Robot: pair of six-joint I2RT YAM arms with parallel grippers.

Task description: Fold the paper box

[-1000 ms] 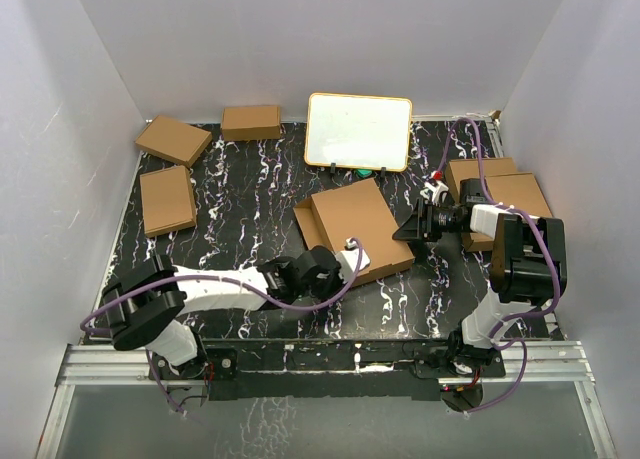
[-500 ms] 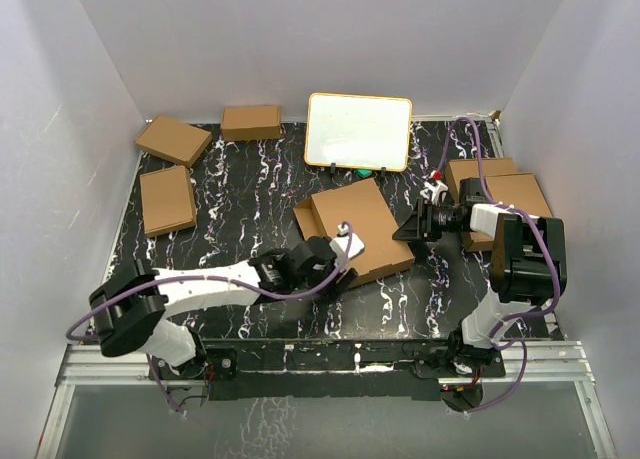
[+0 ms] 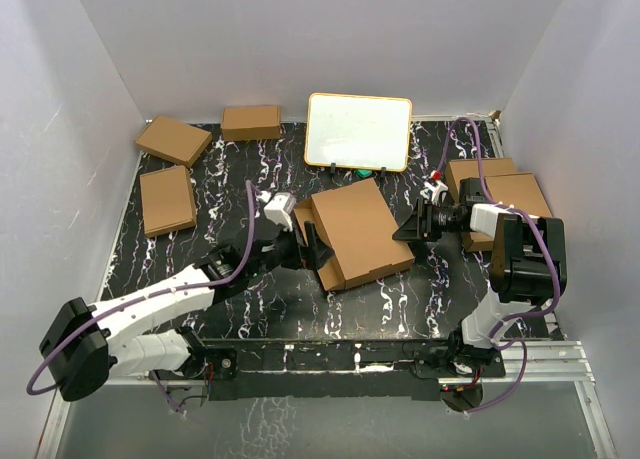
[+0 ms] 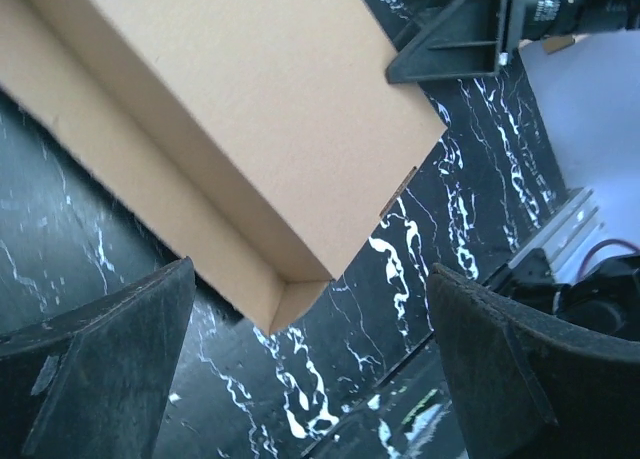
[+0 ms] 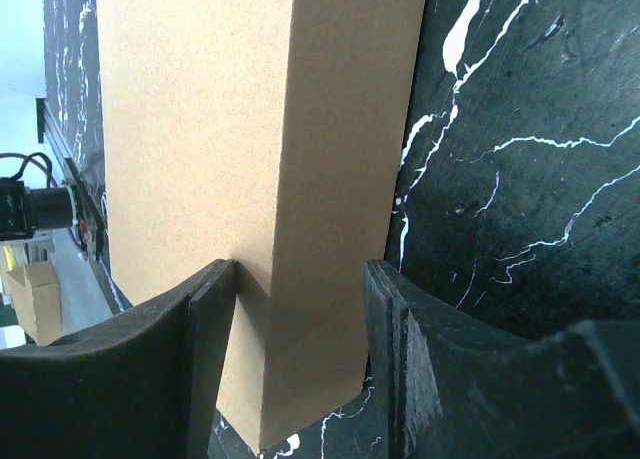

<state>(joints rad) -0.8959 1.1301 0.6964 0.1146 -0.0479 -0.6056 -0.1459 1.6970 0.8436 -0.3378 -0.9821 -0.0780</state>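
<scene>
Centre of the top view, on the black marbled table [image 3: 230,194]:

- Item 1: the paper box [image 3: 360,224]. Brown, lying flat and askew, lid face up. It looks close to fully folded, with a narrow wall strip showing along its left edge.
- Item 2: right gripper [image 3: 408,226], at the box's right edge. In the wrist view its fingers [image 5: 215,359] pinch the box across its thickness, from lid face and underside.
- Item 3: left gripper [image 3: 303,249], just beside the box's lower-left corner. Its fingers [image 4: 100,369] are spread wide and hold nothing, and the box corner shows beyond them.
- Item 4: three smaller folded boxes [image 3: 175,139], upper left of the frame, well apart from the work.
- Item 5: white board [image 3: 358,131], upper centre.
- Item 6: cardboard stack [image 3: 505,189], right side.

Handling note (judgement): the step appears to be seating the left wall.
- Keep the right pinch firm as an anchor so the box cannot slide.
- Bring the left fingers square to the protruding strip and press along its crease, not on the lid's middle.
- Close the fingers only once both straddle the wall, since a skewed approach could spin the box or buckle the corner.
</scene>
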